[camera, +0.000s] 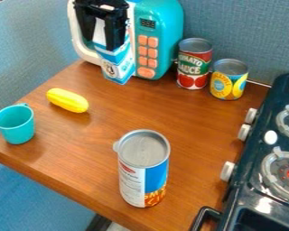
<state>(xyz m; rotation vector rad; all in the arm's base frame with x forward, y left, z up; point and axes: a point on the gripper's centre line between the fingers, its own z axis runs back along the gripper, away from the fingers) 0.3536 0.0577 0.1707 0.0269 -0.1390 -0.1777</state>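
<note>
Well, gripper (pixel 101 43) around blue-white carton (pixel 118 65).

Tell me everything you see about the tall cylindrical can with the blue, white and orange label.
The tall cylindrical can stands upright on the brown wood-look table, left of the black toy stove in the picture and apart from it. Its round grey top looks metallic, with a raised rim, and a small pale tab juts out at the upper left. The label shows a white panel with fine print and a red mark, a blue area, and orange with yellow lettering below. Only the table touches it.
</note>
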